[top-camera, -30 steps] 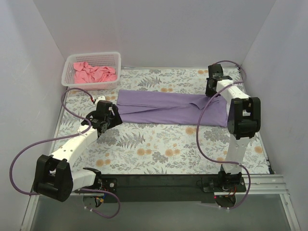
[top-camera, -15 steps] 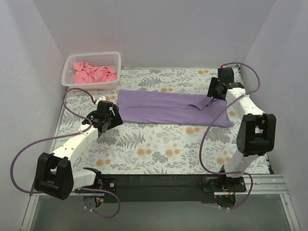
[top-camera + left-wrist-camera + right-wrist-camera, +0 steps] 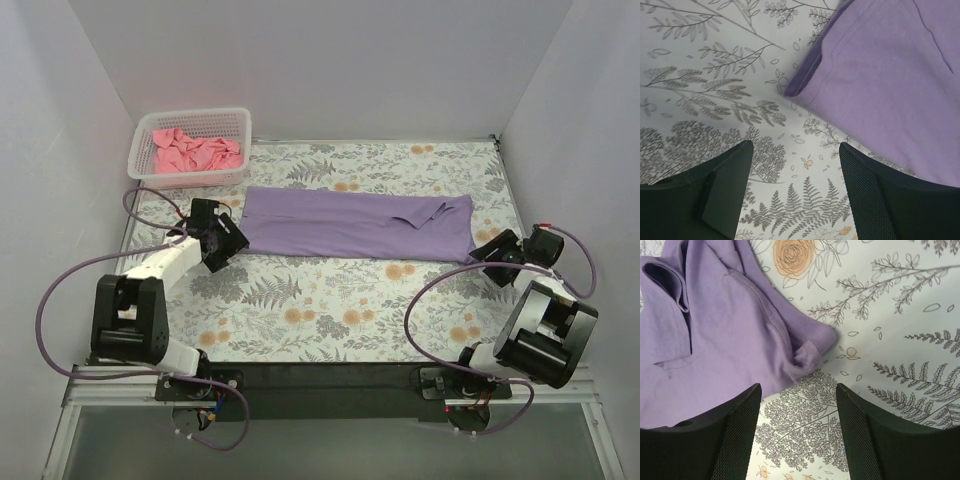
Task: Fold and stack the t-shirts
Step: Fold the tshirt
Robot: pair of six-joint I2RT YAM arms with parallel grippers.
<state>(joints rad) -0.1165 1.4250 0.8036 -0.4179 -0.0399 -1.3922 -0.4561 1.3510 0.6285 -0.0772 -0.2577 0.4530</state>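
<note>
A lavender-purple t-shirt (image 3: 350, 222) lies folded into a long band across the middle of the floral cloth, with a small fold near its right end. A salmon-pink t-shirt (image 3: 195, 151) sits crumpled in the white basket (image 3: 240, 119). My left gripper (image 3: 232, 240) is low by the band's left end, open and empty; its wrist view shows the shirt's corner (image 3: 805, 85) just ahead of the jaws (image 3: 795, 192). My right gripper (image 3: 483, 254) stands open and empty just off the band's near right corner (image 3: 812, 347), bare cloth between the jaws (image 3: 799, 432).
White walls enclose the table on three sides. The basket stands in the far left corner. The floral tablecloth (image 3: 330, 310) covers the table up to the black base rail (image 3: 330, 385) at the near edge. Purple cables loop beside both arms.
My right gripper has let go of the shirt's right end, opened, and swung from the far right down to the band's near right corner. The left arm's elbow folded back; its gripper barely moved.
</note>
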